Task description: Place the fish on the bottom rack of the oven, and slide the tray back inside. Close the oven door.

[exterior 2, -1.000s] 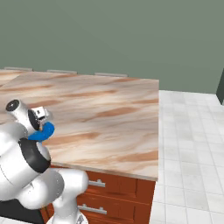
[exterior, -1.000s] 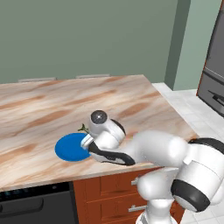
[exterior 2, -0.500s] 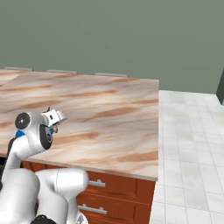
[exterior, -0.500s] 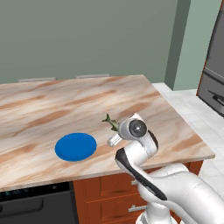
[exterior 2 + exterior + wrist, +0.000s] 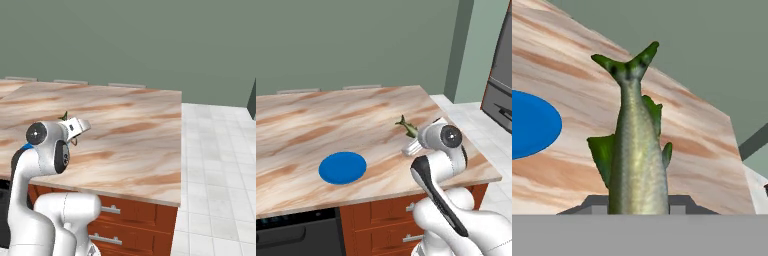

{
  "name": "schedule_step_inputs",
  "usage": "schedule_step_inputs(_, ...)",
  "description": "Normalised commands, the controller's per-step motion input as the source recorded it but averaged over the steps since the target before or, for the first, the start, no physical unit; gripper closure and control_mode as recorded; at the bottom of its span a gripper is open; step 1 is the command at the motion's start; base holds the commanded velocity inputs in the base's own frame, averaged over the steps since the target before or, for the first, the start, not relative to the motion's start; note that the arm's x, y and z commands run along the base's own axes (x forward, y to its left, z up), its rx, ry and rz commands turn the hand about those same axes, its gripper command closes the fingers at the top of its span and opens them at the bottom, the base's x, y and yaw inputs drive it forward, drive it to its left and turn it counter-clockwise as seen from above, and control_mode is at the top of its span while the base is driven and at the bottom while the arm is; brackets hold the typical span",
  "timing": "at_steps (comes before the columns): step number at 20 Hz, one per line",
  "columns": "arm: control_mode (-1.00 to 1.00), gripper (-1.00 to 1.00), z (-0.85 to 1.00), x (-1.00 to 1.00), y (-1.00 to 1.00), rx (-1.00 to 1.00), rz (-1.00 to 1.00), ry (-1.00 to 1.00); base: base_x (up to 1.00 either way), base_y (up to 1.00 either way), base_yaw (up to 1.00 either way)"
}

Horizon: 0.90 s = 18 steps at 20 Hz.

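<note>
Here, gripper point(image 5: 412, 145) raised over countertop point(image 5: 316, 125), clamping fish point(image 5: 637, 160)

A white robot arm with dark joints rises from its base and folds back on itself, so the rounded wrist joint sits high above the bulky lower links. In the left base view the forearm climbs steeply up to that joint, and the hand reaches out from it, pointing away from the cameras and slightly upward. The gripper point(image 5: 410, 136) has its jaws closed on the fish point(image 5: 407, 126), whose tail sticks out past the fingertips. In the right base view the gripper point(image 5: 73, 126) projects from the wrist to the right. The hand view shows the fish point(image 5: 635, 160) clamped upright between the jaws.
</note>
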Motion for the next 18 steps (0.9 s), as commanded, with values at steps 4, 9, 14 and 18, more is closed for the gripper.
schedule_step_inputs(4,-1.0,1.0,0.2,-0.4,-0.71,0.05,0.0,0.0,0.0,0.0,0.0)
schedule_step_inputs(9,1.0,1.0,0.0,-0.07,-0.14,0.0,0.0,0.0,-0.42,-0.62,0.0)
schedule_step_inputs(14,1.0,1.0,0.0,0.0,0.0,0.0,0.0,0.0,-0.96,-0.74,-0.03)
schedule_step_inputs(18,1.0,1.0,0.0,0.0,0.0,0.0,0.0,0.0,-0.63,-0.88,-0.11)
